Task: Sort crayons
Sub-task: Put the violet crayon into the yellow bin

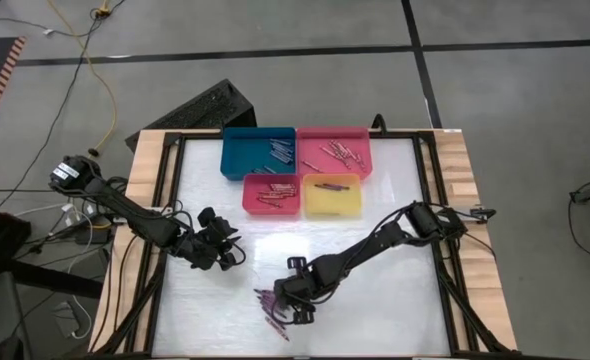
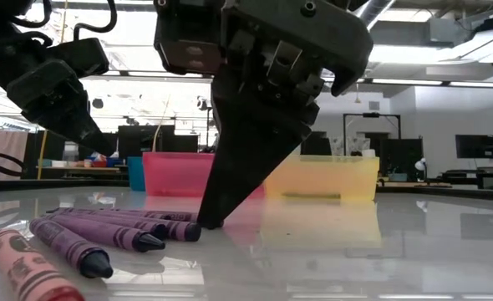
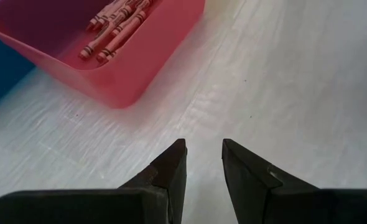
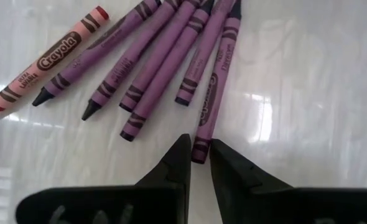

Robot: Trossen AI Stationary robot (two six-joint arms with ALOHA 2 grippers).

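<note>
Several purple crayons (image 4: 162, 62) and one red crayon (image 4: 46, 62) lie flat in a loose fan on the white table near its front edge (image 1: 273, 305). My right gripper (image 4: 199, 146) stands at the fan's edge, tips down at the table (image 2: 206, 219), part open around the end of one purple crayon (image 4: 211, 93). My left gripper (image 3: 204, 155) hangs open above bare table at the left (image 1: 230, 255), beside the red tray (image 3: 109, 68), with nothing between its fingers. My right gripper has the blunt end of the outermost purple crayon (image 4: 199, 153) between its two fingertips, one on each long side. The fingers slant steeply down from the table's right and come at the crayon's end roughly along its length. The crayon lies flat on the table.
At the far side stand a blue tray (image 1: 258, 152), a pink tray (image 1: 333, 150), a red tray (image 1: 272, 194) and a yellow tray (image 1: 332, 195), each with crayons inside. Bare white table lies between the trays and the loose crayons. Wooden rails edge the table (image 1: 460, 190).
</note>
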